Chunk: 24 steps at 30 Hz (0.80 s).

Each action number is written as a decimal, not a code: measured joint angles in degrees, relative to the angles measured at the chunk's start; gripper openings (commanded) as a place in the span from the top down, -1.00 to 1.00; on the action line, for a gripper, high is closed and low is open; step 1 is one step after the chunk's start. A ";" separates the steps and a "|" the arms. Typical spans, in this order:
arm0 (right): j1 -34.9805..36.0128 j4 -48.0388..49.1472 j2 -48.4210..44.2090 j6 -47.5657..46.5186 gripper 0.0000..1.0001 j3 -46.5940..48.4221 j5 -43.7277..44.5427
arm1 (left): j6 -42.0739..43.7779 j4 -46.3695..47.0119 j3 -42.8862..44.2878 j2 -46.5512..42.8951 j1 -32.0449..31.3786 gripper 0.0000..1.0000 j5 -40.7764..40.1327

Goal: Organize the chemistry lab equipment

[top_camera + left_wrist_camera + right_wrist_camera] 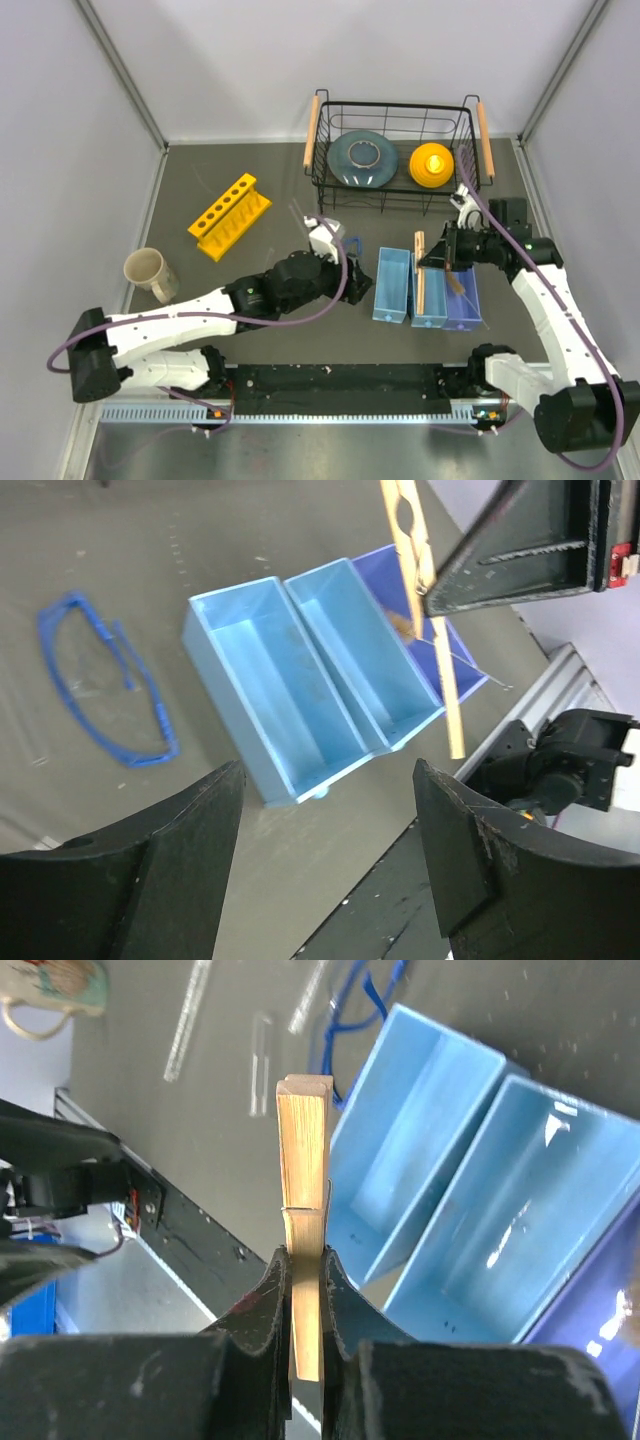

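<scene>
My right gripper (pixel 307 1270) is shut on the slim tan wooden test-tube clamp (pixel 305 1150) and holds it in the air over the light blue bins; from above the clamp (pixel 420 272) hangs over the middle bin (pixel 430 300), by the right gripper (pixel 441 258). My left gripper (pixel 330 860) (pixel 357 282) is open and empty, just left of the bins. The blue-rimmed safety glasses (pixel 100 680) lie on the mat left of the bins. Thin clear glass tubes (pixel 188 1022) lie loose on the mat. The yellow six-hole rack (pixel 230 215) stands at the back left.
Three blue bins stand side by side: left (pixel 392 285), middle, and a darker one (pixel 463 300) on the right. A black wire basket (pixel 470 120) at the back holds a blue plate (pixel 362 158) and a yellow object (pixel 432 165). A beige mug (pixel 150 273) stands at the left.
</scene>
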 measured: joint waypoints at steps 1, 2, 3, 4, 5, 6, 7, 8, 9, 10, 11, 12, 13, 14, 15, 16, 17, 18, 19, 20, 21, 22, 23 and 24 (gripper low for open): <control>-0.11 -1.64 0.61 -0.83 1.00 0.00 0.42 | 0.15 -0.81 -0.85 -1.38 0.24 -0.47 -0.55; -0.39 -2.91 1.11 -1.44 0.99 -0.02 0.72 | 0.28 -1.44 -2.01 -3.02 0.52 -0.47 -1.16; -0.74 -4.31 1.62 -2.08 0.98 -0.11 1.38 | 0.42 -2.27 -3.17 -4.63 0.81 -0.47 -1.92; -1.20 -5.35 1.92 -2.36 0.97 -0.35 2.05 | 0.48 -3.30 -4.22 -6.21 1.03 -0.47 -2.67; -1.73 -6.29 2.08 -2.73 0.95 -0.57 2.67 | 0.46 -4.52 -5.27 -7.80 1.16 -0.47 -3.41; -2.10 -6.88 2.16 -2.97 0.95 -0.83 3.04 | 0.44 -5.38 -5.99 -8.98 1.25 -0.47 -3.98; -2.60 -7.54 2.32 -3.26 0.95 -1.16 3.48 | 0.42 -6.49 -6.80 -10.47 1.27 -0.47 -4.61; -3.02 -8.02 2.54 -3.34 0.93 -1.55 3.85 | 0.33 -7.54 -7.63 -12.00 1.27 -0.47 -5.31; -3.39 -8.24 2.80 -3.52 0.90 -2.01 4.13 | 0.13 -8.50 -8.37 -13.49 1.29 -0.47 -5.79; -3.67 -8.35 3.10 -3.58 0.90 -2.67 4.37 | -0.02 -9.33 -9.01 -14.84 1.29 -0.47 -6.36; -3.89 -8.44 3.43 -3.63 0.87 -3.26 4.50 | -0.09 -10.05 -9.60 -16.20 1.29 -0.47 -6.88; -4.07 -8.57 3.76 -3.63 0.86 -3.89 4.68 | -0.26 -10.64 -10.21 -17.44 1.31 -0.47 -7.32; -4.11 -8.72 3.98 -3.65 0.83 -4.33 4.79 | -0.31 -10.95 -10.67 -18.36 1.31 -0.47 -7.74; -4.13 -8.79 4.24 -3.67 0.82 -4.85 4.98 | -0.48 -11.32 -11.21 -19.34 1.31 -0.47 -8.28; -4.15 -8.79 4.46 -3.63 0.79 -5.27 5.16 | -0.66 -11.72 -11.69 -20.20 1.31 -0.47 -8.61; -4.15 -8.83 4.63 -3.56 0.75 -5.44 5.25 | -0.98 -12.28 -12.09 -20.96 1.31 -0.48 -9.01; -4.46 -8.57 4.76 -3.54 0.75 -5.68 5.27 | -1.22 -12.61 -12.24 -21.31 1.31 -0.47 -9.27; -4.87 -8.52 4.92 -3.45 0.75 -5.84 5.29 | -1.53 -12.92 -12.46 -21.64 1.31 -0.47 -9.44; -5.46 -8.22 5.05 -3.43 0.74 -6.10 5.38 | -1.75 -13.11 -12.68 -21.86 1.31 -0.47 -9.66; -6.01 -8.07 5.31 -3.26 0.74 -6.21 5.46 | -1.84 -13.42 -12.79 -21.97 1.31 -0.47 -9.75; -6.29 -7.76 5.53 -3.17 0.74 -6.34 5.53 | -1.99 -13.55 -12.87 -22.05 1.31 -0.47 -9.77; -6.51 -7.48 5.88 -3.13 0.73 -6.45 5.66 | -2.05 -13.68 -12.90 -22.08 1.31 -0.47 -9.79; -6.75 -7.30 6.25 -3.06 0.72 -6.51 5.75 | -2.19 -13.86 -12.92 -22.08 1.31 -0.47 -9.79; -6.78 -6.93 6.58 -3.06 0.72 -6.71 5.81 | -2.23 -13.97 -12.94 -22.08 1.31 -0.47 -9.79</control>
